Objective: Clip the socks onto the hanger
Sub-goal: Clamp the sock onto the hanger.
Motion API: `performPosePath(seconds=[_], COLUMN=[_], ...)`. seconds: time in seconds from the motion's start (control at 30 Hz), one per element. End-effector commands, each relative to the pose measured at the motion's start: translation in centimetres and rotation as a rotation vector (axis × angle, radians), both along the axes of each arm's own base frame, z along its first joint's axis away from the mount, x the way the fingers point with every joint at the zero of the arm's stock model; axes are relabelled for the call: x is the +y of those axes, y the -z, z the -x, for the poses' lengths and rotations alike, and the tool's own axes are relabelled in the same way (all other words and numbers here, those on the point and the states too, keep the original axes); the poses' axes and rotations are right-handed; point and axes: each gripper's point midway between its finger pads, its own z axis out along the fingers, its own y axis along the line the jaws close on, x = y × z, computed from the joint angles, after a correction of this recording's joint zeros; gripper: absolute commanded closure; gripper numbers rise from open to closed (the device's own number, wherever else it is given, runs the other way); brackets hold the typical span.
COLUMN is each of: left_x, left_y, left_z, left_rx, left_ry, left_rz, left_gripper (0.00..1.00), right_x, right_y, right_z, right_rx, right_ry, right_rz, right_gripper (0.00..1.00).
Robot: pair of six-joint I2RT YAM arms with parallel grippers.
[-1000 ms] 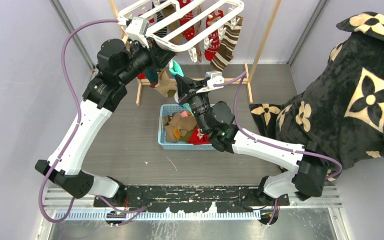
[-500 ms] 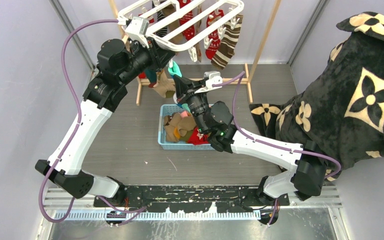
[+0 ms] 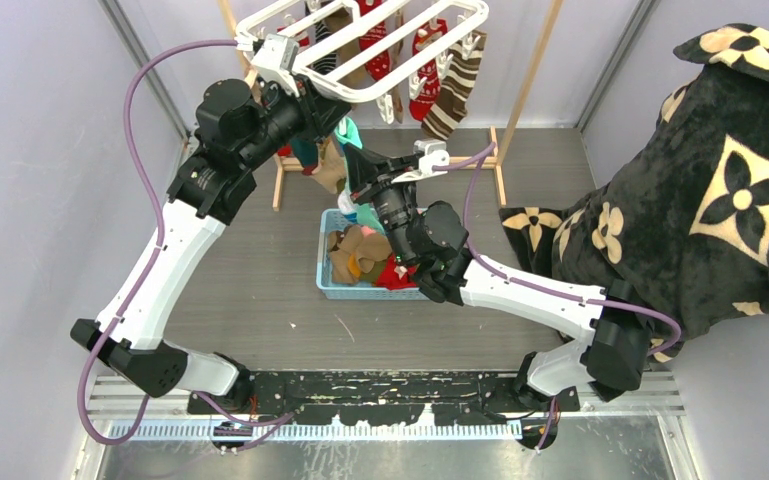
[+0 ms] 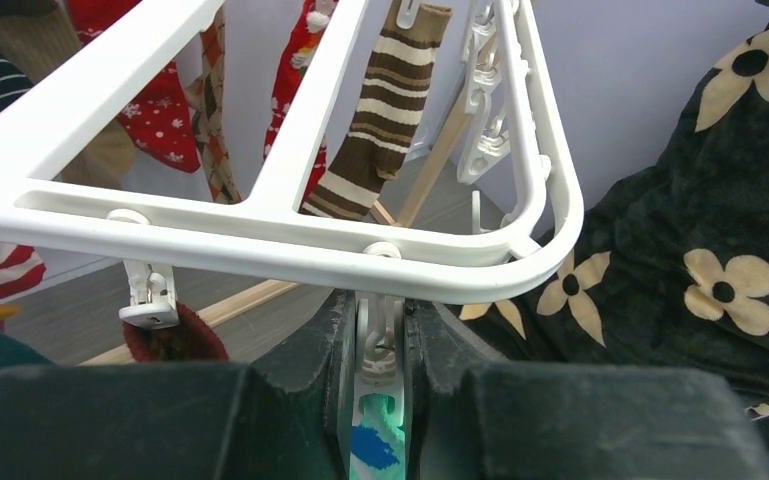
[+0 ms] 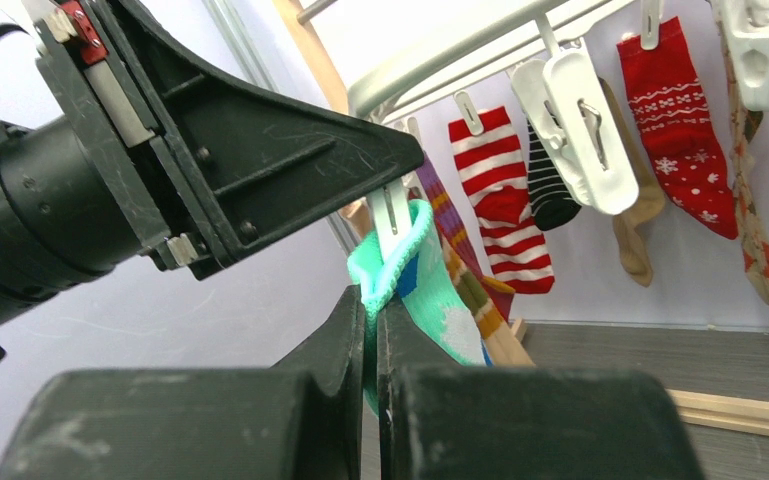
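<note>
Noting edges first: your left gripper (image 4: 378, 312) is clamped on a white clip (image 4: 376, 362) that hangs from the near rail of the hanger (image 4: 260, 245), close to the rail's rounded corner. Your right gripper (image 5: 372, 320) is pinched tight on the mint sock (image 5: 430, 290), just below its cuff. The cuff is raised against the lower end of that clip; you cannot tell whether it sits inside the clip's mouth. Both sets of fingers meet under the rail, almost touching. A free clip (image 5: 585, 130) hangs just right of the sock, and more bare clips (image 4: 485, 150) line the right rail. Farther along hang a brown striped sock (image 4: 380, 120) and a red snowflake sock (image 5: 675, 110). The wooden frame (image 3: 530, 80) stands beyond the hanger, and the black floral blanket (image 3: 720, 180) fills the right side. Below the right wrist, the blue basket (image 3: 360, 293) holds a heap of brown and red socks (image 3: 360, 255). Grey table (image 3: 260, 300) shows left and near of it.
</note>
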Motion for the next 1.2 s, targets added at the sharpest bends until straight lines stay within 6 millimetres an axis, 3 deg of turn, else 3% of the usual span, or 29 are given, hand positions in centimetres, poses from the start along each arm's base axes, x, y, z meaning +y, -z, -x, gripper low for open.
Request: performPosePath(seconds=[0.0, 0.13, 0.27, 0.33, 0.4, 0.6, 0.83, 0.97, 1.07, 1.17], left_x=[0.3, 0.5, 0.8, 1.0, 1.1, 1.9, 4.5, 5.5, 5.3, 4.8], left_y=[-1.9, -2.0, -2.0, -2.1, -2.0, -2.1, -1.7, 0.5, 3.2, 5.9], left_z=[1.5, 1.6, 1.5, 1.6, 1.6, 2.5, 6.3, 8.8, 10.1, 10.8], left_rx=[-0.060, -0.068, -0.069, -0.068, -0.065, -0.049, -0.032, 0.004, 0.046, 0.096], left_ry=[0.014, 0.008, -0.008, -0.017, -0.022, -0.037, -0.038, 0.001, 0.051, 0.096], left_rz=[0.014, 0.012, 0.014, 0.017, 0.015, 0.019, 0.024, 0.021, 0.006, -0.013], left_gripper=[0.98, 0.90, 0.46, 0.33, 0.28, 0.22, 0.17, 0.27, 0.40, 0.45], right_x=[-0.9, -0.8, -0.7, -0.5, -0.3, 0.9, 1.2, 1.3, 2.0, 2.8], right_y=[-4.6, -4.6, -4.5, -4.3, -4.3, -4.6, -4.3, -4.9, -5.4, -6.0], right_z=[0.9, 0.9, 1.0, 1.0, 1.1, 1.4, 1.4, 1.4, 1.7, 2.1], right_rx=[-0.056, -0.056, -0.056, -0.054, -0.055, -0.064, -0.032, -0.015, -0.013, -0.007], right_ry=[-0.010, -0.011, -0.016, -0.023, -0.031, -0.079, -0.108, -0.149, -0.200, -0.246], right_rz=[-0.162, -0.161, -0.151, -0.146, -0.142, -0.102, -0.046, -0.047, -0.035, -0.034], right_gripper=[0.99, 0.99, 0.99, 0.99, 0.99, 0.99, 0.97, 0.93, 0.91, 0.90])
